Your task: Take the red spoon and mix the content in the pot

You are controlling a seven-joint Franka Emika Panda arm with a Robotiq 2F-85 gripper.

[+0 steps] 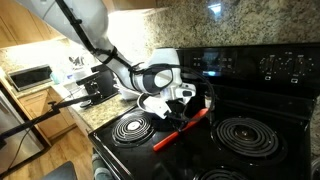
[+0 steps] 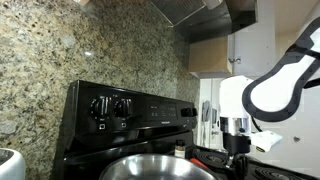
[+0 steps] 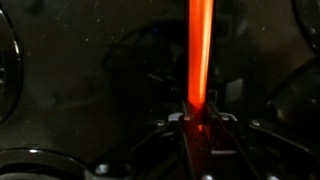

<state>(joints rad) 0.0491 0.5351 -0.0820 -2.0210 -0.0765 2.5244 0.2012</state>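
A Panda arm (image 1: 100, 35) is reaching in over the black stove (image 1: 205, 152), its end effector (image 3: 198, 120) gripping the spoon (image 3: 200, 50) near its middle. In the wrist view the jaws are drawn in narrow and pressing the red shaft from both sides, while part of the spoon is stretching straight away over bare dark glass. In an exterior view the spoon (image 1: 180, 130) is slanting down past the end effector (image 1: 192, 108), running along the open strip between a burner (image 1: 130, 127) on one side and a second burner (image 1: 245, 135) on the other, and lying over neither coil. Whether either tip is touching the stove cannot be told. The strip is offering clear room along the spoon's length. The panel (image 1: 255, 65) is rising as a barrier along the stove's back edge, with the granite wall (image 1: 240, 20) standing behind it. Off the stove's far side edge, a counter (image 1: 40, 85) is carrying small appliances below the arm. From the opposite side, the pot (image 2: 155, 168) is sitting at the bottom edge of the frame, only its shiny rim showing, just in front of the knobbed panel (image 2: 120, 108). It is standing well apart from the end effector (image 2: 237, 152), which is hanging low over the far part of the stove with open space between the two.
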